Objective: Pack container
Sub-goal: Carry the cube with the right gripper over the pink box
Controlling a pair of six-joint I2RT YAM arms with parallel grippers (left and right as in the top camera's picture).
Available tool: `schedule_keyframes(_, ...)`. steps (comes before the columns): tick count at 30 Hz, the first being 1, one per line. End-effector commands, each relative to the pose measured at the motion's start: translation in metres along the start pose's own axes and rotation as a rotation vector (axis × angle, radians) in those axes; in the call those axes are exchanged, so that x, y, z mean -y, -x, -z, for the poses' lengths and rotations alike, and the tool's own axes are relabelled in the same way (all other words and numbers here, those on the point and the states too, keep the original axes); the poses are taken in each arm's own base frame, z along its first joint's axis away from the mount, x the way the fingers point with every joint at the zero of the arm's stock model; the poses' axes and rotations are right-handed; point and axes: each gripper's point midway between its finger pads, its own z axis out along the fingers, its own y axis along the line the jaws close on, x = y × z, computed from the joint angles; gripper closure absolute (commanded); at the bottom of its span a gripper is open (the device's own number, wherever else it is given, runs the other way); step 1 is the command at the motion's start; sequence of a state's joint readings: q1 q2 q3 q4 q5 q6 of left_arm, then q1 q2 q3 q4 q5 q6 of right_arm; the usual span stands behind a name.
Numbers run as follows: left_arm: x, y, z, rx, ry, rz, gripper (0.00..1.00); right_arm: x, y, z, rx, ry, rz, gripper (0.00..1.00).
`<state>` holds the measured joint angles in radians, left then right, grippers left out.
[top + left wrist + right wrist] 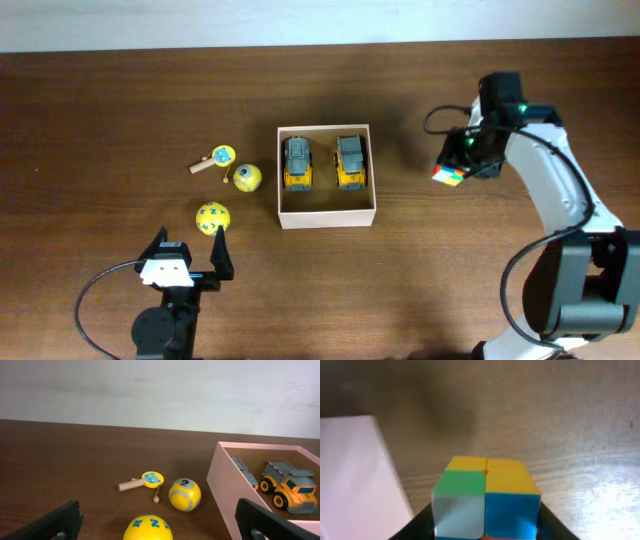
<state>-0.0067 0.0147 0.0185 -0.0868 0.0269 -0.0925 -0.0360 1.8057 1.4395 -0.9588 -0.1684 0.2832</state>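
The square cardboard container [327, 203] sits centrally on the bench [120, 120], with two glossy yellow-grey toy trucks [299, 163] side by side inside. The right end effector [455, 168] clamps a smooth multicoloured cube [485, 497] right of it. The left end effector [190, 248] gapes wide, empty. The bench is dark wood-grain, with a pale plain wall [160, 390] behind.

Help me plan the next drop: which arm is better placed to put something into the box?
Right. The right hand holds the puzzle cube near the box; the left hand is open and empty.
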Motion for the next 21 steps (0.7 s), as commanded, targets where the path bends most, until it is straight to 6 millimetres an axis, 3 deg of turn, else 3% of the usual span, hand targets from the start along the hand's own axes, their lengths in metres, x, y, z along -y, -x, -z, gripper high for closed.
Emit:
schedule_keyframes(1,0.001,-0.001,0.0,0.002,-0.006,-0.019,0.01,-0.033,0.022,0.035,0.058,0.138,0.097,0.61)
schedule_keyframes(9,0.001,-0.001,0.0,0.002,-0.006,-0.019,0.01,-0.095,0.019,0.075,0.083,0.321,0.281,0.61)
schedule_keyframes(15,0.001,-0.001,0.0,0.002,-0.007,-0.019,0.01,-0.164,-0.017,0.075,0.059,0.398,0.493,0.61)
schedule_keyframes(21,0.001,-0.001,0.0,0.002,-0.006,-0.019,0.01,-0.214,-0.05,0.073,0.058,0.426,0.604,0.6)
